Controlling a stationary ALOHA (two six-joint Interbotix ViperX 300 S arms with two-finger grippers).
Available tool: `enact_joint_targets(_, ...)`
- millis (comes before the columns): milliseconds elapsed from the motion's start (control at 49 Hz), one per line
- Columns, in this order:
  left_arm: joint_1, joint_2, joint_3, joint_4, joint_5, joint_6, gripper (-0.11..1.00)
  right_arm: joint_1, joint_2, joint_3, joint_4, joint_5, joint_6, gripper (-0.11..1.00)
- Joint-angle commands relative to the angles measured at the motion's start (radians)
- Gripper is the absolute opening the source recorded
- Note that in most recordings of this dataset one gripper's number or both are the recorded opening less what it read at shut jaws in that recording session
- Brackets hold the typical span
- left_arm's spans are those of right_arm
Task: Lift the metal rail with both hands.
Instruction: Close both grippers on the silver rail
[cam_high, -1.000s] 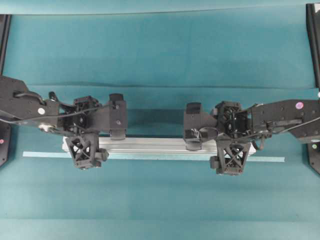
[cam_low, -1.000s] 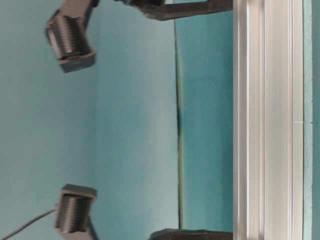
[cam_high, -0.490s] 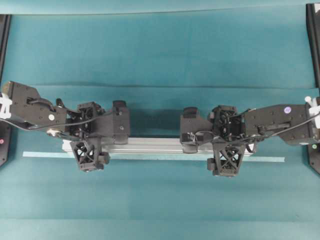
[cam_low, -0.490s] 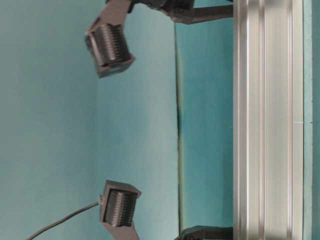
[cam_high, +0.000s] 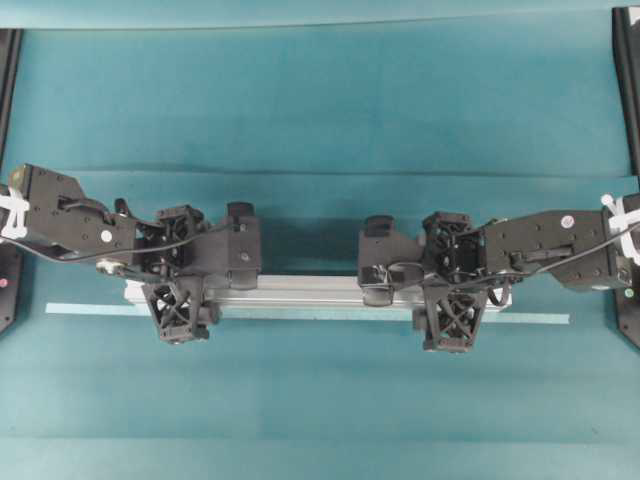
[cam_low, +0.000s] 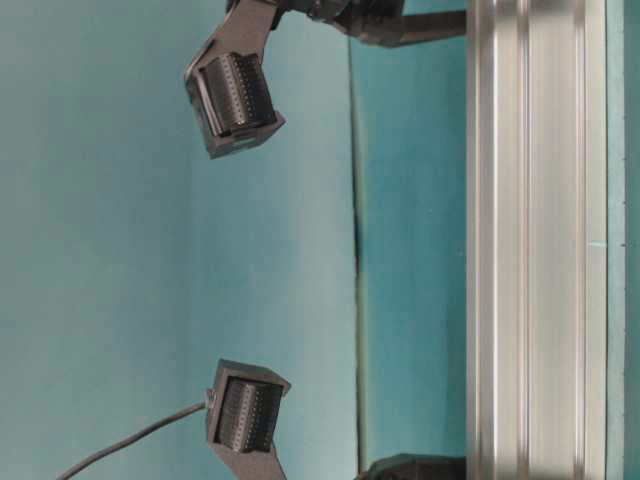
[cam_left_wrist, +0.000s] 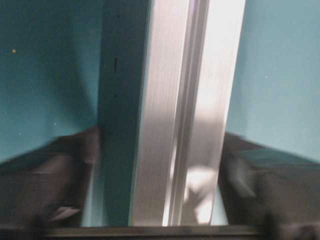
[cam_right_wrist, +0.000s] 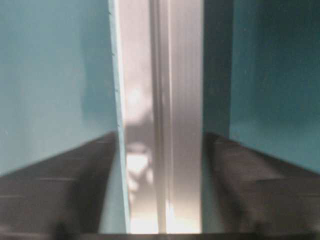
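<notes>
On teal cloth (cam_high: 320, 120) | metal rail (cam_high: 310, 291) lying | left tool (cam_high: 175, 300), right tool (cam_high: 452, 308) straddling it

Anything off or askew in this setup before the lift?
Nothing stands out. The metal rail lies flat and straight on the teal mat, parallel to the pale tape strip. The left pincer and right pincer each straddle it squarely near its ends, fingers either side. No visible damage or stray items.

Even light; wrist views blurred
</notes>
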Motion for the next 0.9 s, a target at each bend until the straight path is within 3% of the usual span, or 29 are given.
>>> enact_joint_targets(0, -0.003, -0.006, -0.005, 0.005, 0.002, -0.002, 0.66, -0.002, 0.008, -0.003, -0.002, 0.012, 0.014, 0.50)
enact_joint_targets(41, -0.003, -0.005, -0.005, 0.005, 0.000, 0.000, 0.55, -0.002, 0.008, -0.005, -0.002, 0.018, 0.015, 0.39)
enact_joint_targets(82, -0.003, -0.005, -0.005, 0.005, 0.000, 0.002, 0.42, -0.002, 0.008, -0.005, -0.002, 0.021, 0.017, 0.38)
enact_joint_targets(122, -0.003, -0.005, -0.005, 0.005, 0.000, 0.002, 0.37, -0.002, 0.008, -0.005, -0.002, 0.021, 0.017, 0.38)
enact_joint_targets(878, -0.003, -0.015, -0.017, 0.005, -0.002, -0.006, 0.37, -0.002, 0.005, -0.017, -0.002, 0.048, 0.017, 0.38)
